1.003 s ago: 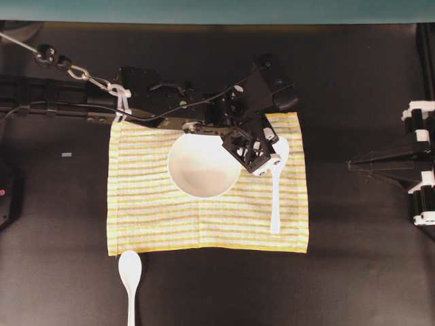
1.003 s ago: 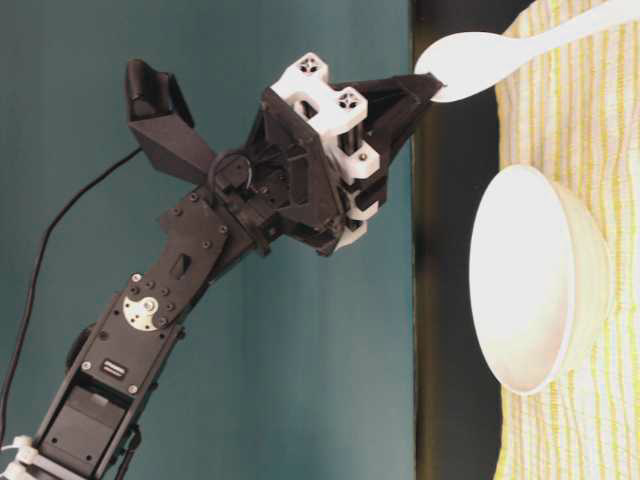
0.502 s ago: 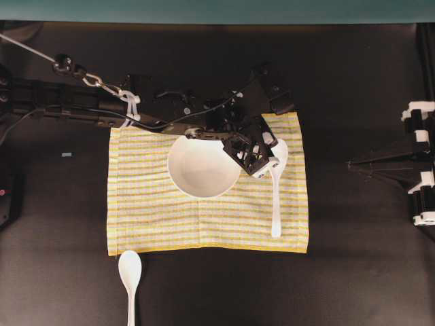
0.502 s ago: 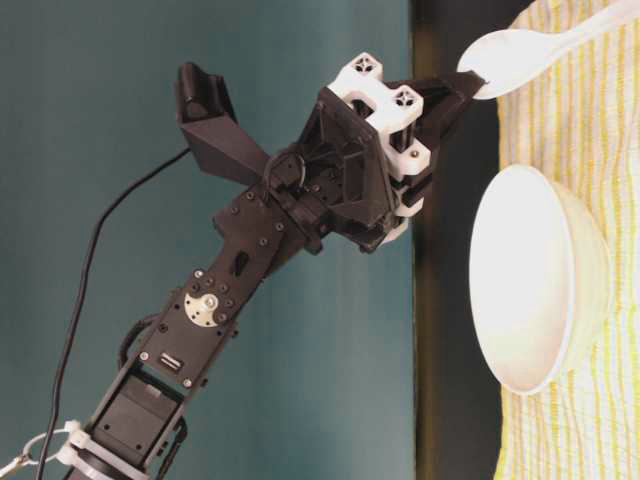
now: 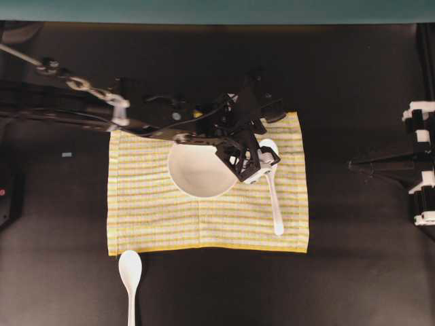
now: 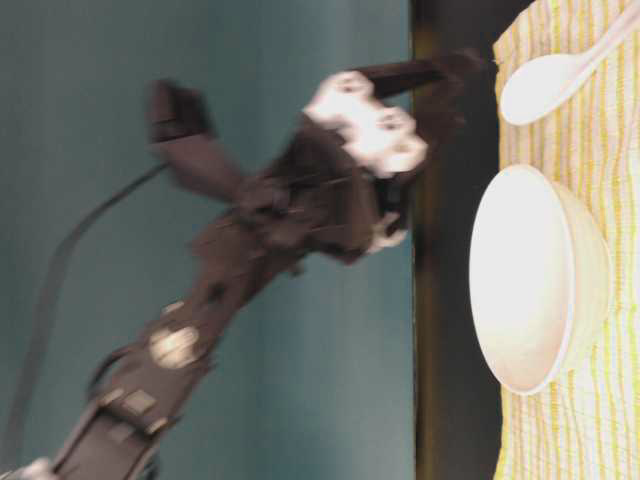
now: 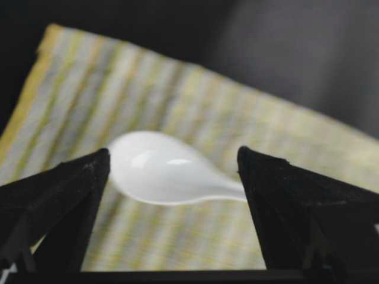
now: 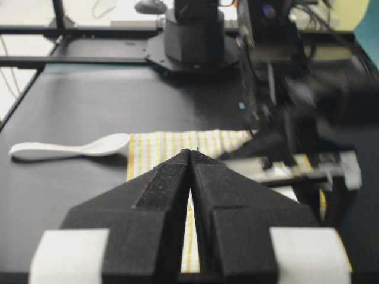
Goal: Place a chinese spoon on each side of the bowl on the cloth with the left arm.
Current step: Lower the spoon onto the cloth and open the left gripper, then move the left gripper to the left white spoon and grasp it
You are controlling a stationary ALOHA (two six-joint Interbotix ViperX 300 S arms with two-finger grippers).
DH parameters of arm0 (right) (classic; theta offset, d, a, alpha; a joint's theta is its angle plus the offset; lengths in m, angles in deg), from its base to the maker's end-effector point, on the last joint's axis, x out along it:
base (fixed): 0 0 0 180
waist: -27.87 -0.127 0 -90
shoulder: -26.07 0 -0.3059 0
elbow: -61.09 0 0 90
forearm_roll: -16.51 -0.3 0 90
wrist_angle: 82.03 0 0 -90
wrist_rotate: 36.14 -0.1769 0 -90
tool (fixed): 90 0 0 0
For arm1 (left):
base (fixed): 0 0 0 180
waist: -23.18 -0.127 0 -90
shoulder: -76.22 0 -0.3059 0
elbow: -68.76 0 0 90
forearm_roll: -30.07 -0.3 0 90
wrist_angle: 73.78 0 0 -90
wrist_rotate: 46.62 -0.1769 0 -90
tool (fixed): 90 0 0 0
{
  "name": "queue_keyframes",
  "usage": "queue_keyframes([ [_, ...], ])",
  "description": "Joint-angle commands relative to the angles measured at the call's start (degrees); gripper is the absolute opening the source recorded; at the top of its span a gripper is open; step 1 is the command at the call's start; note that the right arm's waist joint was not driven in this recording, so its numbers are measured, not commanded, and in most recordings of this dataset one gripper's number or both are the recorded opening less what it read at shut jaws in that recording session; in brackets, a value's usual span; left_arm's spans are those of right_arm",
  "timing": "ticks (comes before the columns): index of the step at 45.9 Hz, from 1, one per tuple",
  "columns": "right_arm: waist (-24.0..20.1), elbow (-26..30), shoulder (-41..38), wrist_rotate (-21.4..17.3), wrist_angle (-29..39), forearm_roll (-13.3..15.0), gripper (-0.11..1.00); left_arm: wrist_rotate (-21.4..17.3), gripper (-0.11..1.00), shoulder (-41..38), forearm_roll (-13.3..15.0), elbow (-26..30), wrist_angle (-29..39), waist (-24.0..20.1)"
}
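The white bowl (image 5: 200, 170) sits on the yellow striped cloth (image 5: 149, 217). One white chinese spoon (image 5: 273, 193) lies flat on the cloth just right of the bowl, handle toward the front edge. My left gripper (image 5: 262, 155) hovers over its scoop end, open. In the left wrist view the spoon (image 7: 160, 174) lies free on the cloth (image 7: 177, 236) between the spread black fingers (image 7: 59, 195) of the left gripper (image 7: 173, 152). A second spoon (image 5: 129, 272) rests on the black table off the cloth's front left corner. My right gripper (image 8: 190, 151) is shut, holding nothing.
The right arm (image 5: 408, 163) is parked at the table's right edge, pointing toward the cloth. The left arm (image 5: 102, 112) stretches in from the left along the cloth's far edge. Bare black table (image 5: 353, 272) surrounds the cloth.
The left gripper lowered the spoon onto the cloth right of the bowl and opened, letting it go. The spoon now lies flat. The left arm is blurred with motion.
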Motion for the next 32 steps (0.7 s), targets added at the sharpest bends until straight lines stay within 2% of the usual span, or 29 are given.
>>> queue_keyframes([
  [1,0.0,0.4,-0.1,-0.4,0.1,-0.3,0.01,0.7,0.82,7.7,-0.3,-3.0,-0.4,4.2],
  [6,0.0,0.4,0.0,-0.4,0.4,-0.3,0.01,1.9,0.82,13.9,-0.3,-9.1,-0.4,8.6],
  [11,0.0,0.4,0.1,-0.4,0.1,-0.4,0.01,6.7,0.82,20.0,-0.3,-16.7,-1.5,12.9],
  [15,0.0,0.4,0.2,-0.3,-0.5,-0.4,0.01,12.1,0.82,23.6,-0.3,-23.0,-3.3,15.6],
  [21,0.0,0.4,0.1,-0.3,-1.1,-0.4,0.01,18.2,0.82,27.4,-0.3,-30.5,-4.2,18.4],
  [32,0.0,0.4,0.1,-0.3,-0.6,-0.4,0.01,23.1,0.82,34.1,-0.3,-42.5,-4.2,22.3],
])
